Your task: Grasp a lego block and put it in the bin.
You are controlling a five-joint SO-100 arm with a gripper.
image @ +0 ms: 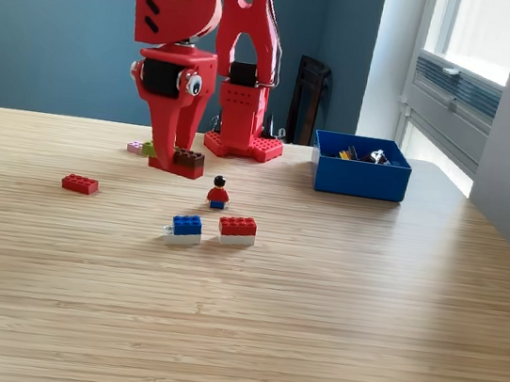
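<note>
Left of centre in the frame, the red plastic claw (pixel 175 163) hangs above the wooden table (pixel 330 335), clenched on a red lego brick (pixel 188 158) with brown and green ones on top. The low-walled blue plastic bin (pixel 359 178) lies toward the exterior view's right, well apart.

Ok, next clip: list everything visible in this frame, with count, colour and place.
brick stack: one, red with brown and green on top, held in the fingers above the table
red brick: one, red, table, exterior view's left
blue-on-white brick: one, table centre
red-on-white brick: one, beside the blue one
minifigure: one, red torso, standing behind those bricks
pink piece: one, small, behind the fingers
bin: one, blue, exterior view's right, small items inside
table: wooden
window: upper right
arm: one, red
fingers: shut on the brick stack
</note>
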